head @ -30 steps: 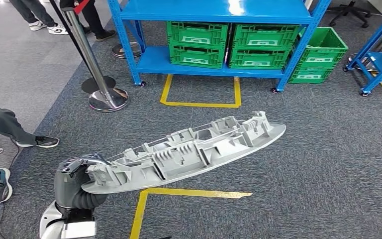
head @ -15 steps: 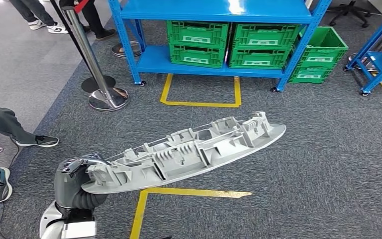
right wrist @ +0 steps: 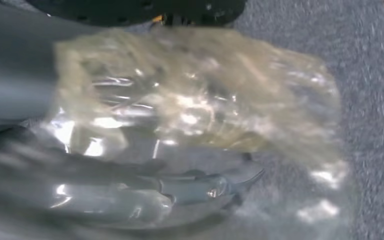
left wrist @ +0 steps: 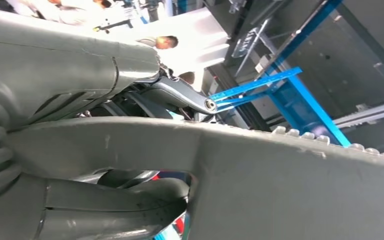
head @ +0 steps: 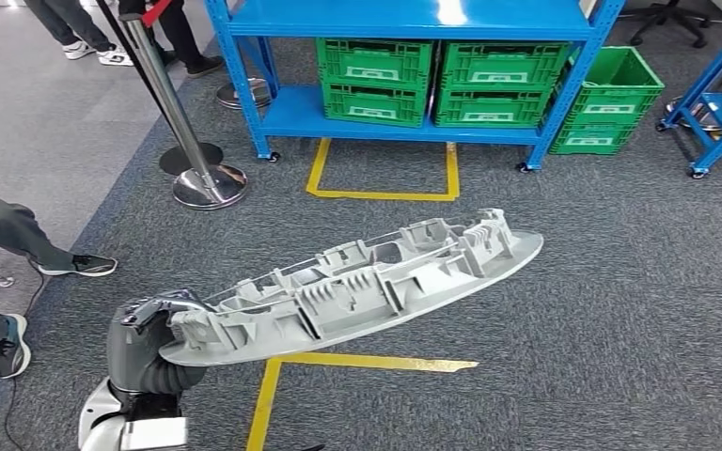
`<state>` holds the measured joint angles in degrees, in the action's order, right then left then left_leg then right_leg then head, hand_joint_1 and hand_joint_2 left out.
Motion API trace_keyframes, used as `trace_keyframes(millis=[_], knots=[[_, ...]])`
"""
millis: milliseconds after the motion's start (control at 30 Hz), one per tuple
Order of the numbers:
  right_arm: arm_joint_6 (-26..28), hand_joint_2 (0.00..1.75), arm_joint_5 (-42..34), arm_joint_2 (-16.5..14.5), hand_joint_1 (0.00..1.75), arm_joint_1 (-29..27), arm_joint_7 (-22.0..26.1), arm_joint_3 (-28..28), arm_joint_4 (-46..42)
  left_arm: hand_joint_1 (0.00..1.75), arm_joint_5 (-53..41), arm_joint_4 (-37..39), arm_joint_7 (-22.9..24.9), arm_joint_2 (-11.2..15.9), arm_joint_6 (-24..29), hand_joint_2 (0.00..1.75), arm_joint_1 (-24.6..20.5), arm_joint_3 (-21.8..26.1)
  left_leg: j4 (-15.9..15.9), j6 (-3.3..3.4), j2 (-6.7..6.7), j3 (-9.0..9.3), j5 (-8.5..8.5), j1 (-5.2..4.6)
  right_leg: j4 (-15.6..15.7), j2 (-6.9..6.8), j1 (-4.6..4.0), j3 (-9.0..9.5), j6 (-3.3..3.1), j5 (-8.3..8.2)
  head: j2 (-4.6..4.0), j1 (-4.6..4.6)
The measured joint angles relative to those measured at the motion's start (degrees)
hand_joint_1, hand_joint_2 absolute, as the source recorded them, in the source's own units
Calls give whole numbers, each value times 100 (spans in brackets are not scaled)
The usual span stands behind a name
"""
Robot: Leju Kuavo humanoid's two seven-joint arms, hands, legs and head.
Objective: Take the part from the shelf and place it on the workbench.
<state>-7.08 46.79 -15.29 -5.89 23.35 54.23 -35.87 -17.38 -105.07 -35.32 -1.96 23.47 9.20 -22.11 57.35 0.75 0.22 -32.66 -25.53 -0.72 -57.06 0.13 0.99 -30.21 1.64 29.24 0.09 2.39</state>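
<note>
Grey ribbed plastic part, long oval, gripped at 1 end by left hand, right hand state unclear

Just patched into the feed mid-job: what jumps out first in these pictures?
A long grey ribbed part held up at one end by the left hand, reaching out over the grey carpet. Beyond it stands a blue shelf with green crates on its lower level. In the right wrist view, the right hand is covered in crinkled clear plastic.
</note>
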Motion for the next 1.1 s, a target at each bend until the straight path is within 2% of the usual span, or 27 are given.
trace_keyframes(millis=[67,100,200,233,267,300,367,400,467,567,633,700,733,767,800,867,900,933,967,1000,1033,1100], knots=[[0,0,1,-5,0,-6,4,9,-1,175,-1,0,0,-2,1,175,0,1,113,-66,-2,-41,-87,19,7,-2,12,13,-64,-16,0,14],[-1,0,5,-9,0,-5,7,13,-2,175,-1,0,0,-2,1,175,-1,1,316,-103,-4,-128,-216,30,14,-4,24,21,-91,-20,0,28],[-4,0,52,-12,0,0,19,33,-2,175,-2,0,0,2,1,175,7,-3,1396,-183,-4,-634,-716,66,14,-7,22,29,-136,2,0,60],[-4,0,70,-12,0,0,21,43,-2,175,-2,0,-1,4,1,175,12,-3,1622,-188,-4,-749,-758,72,13,-6,20,38,-140,13,0,61],[-4,0,85,-12,0,0,24,55,-2,175,-2,0,-1,7,1,175,16,-3,1638,-181,-4,-767,-681,75,13,-3,18,55,-138,26,1,61],[-4,0,94,-12,0,-1,27,68,-2,175,-1,0,0,8,1,175,18,-3,1426,-162,-4,-676,-501,74,13,1,15,82,-133,44,1,61],[-5,0,103,-18,0,3,34,85,-2,175,-1,0,0,9,1,175,18,-3,668,-85,-4,-318,-95,56,16,11,8,130,-112,88,1,57],[-5,0,108,-24,0,11,39,93,-2,175,-1,-2,0,8,1,175,15,-3,337,-41,-3,-164,-1,40,16,16,2,139,-88,111,0,60],[-9,0,126,-40,0,23,44,103,-2,175,0,-4,-1,4,0,175,16,-3,62,24,-2,-53,-27,10,6,10,-5,130,-21,118,1,53],[-15,0,166,-46,0,34,49,110,-3,175,-2,-6,-1,-3,0,175,28,4,-28,97,-15,23,-64,30,-107,-6,4,138,64,145,-1,40],[-20,0,189,-46,0,62,54,131,-4,175,-1,-7,-2,-8,1,175,23,9,-59,140,-15,94,-82,48,-531,-4,9,-71,91,390,-2,13],[-25,0,201,-46,0,72,55,163,-4,175,-1,-6,-2,-10,1,175,19,14,-57,172,-14,114,-113,36,-1279,-6,9,-513,114,689,-1,-7],[-26,0,203,-46,0,64,54,177,-4,175,-1,-5,-2,-10,1,175,25,17,-57,180,-16,131,-133,28,-1549,-7,9,-714,123,746,-1,-9],[-27,0,204,-46,0,52,54,187,-4,175,-2,-5,-2,-9,1,175,32,21,-56,181,-20,159,-158,21,-1632,-7,8,-834,126,689,0,-10],[-28,0,204,-46,0,45,54,195,-4,175,-2,-4,-2,-9,1,175,39,24,-56,176,-25,203,-189,16,-1495,-7,7,-847,120,507,0,-10],[-30,0,209,-46,0,44,55,207,-4,175,-2,-4,-2,-9,1,175,43,27,-56,149,-29,317,-270,13,-793,-9,2,-625,89,-23,-1,-11],[-33,0,218,-46,0,53,57,219,-4,175,-2,-4,-2,-9,1,175,40,27,-48,125,-27,360,-310,8,-449,-15,-10,-518,66,-139,-1,-14],[-37,0,230,-46,0,60,59,232,-4,175,-2,-4,-2,-11,1,175,36,28,-41,95,-25,382,-345,2,-233,-21,-22,-430,33,-203,-1,-19],[-42,0,249,-46,0,60,62,243,-4,175,-3,-4,-2,-12,1,175,33,28,-20,60,-23,395,-367,-3,-140,-24,-35,-391,-6,-185,-1,-22],[-46,0,269,-47,0,56,65,251,-4,175,-4,-4,-2,-13,1,175,32,30,3,28,-22,406,-380,-8,-103,-26,-42,-375,-45,-150,-1,-24],[-48,0,286,-48,0,48,66,255,-4,175,-5,-4,-2,-12,1,175,32,31,38,-1,-22,413,-396,-8,-103,-19,-34,-324,-83,-184,1,-23],[-49,0,311,-50,0,56,75,278,-5,175,-7,-5,-2,-8,1,175,28,32,300,-61,-23,331,-467,7,-73,-11,-12,-227,-146,-172,1,1]])
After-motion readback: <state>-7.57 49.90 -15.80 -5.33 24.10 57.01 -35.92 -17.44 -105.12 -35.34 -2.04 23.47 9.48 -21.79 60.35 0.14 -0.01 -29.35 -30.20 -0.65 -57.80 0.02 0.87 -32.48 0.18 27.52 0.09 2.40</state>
